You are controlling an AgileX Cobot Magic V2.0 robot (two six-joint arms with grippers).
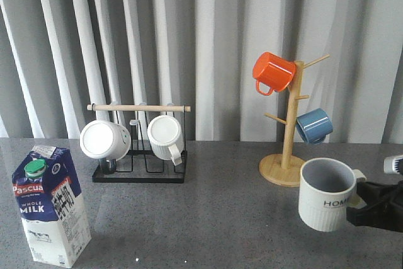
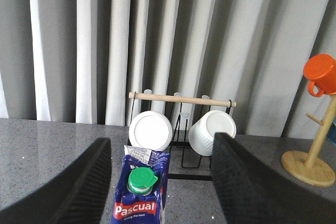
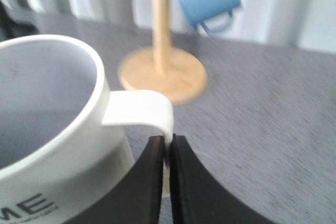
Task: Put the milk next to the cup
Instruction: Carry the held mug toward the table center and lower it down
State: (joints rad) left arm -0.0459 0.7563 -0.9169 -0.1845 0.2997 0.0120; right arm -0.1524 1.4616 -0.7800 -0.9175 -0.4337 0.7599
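Right end effector (image 3: 167,153) pinches the cup (image 1: 325,194) handle, lower right. Left end effector (image 2: 163,182) spread around the milk (image 1: 51,205) — next: close, carry it across the tabletop (image 1: 208,218).

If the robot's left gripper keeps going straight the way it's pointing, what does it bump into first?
Most likely the milk. In the left wrist view the carton stands between the open fingers of the left gripper, right ahead. Behind it is the black rack with white mugs, though depth is hard to judge.
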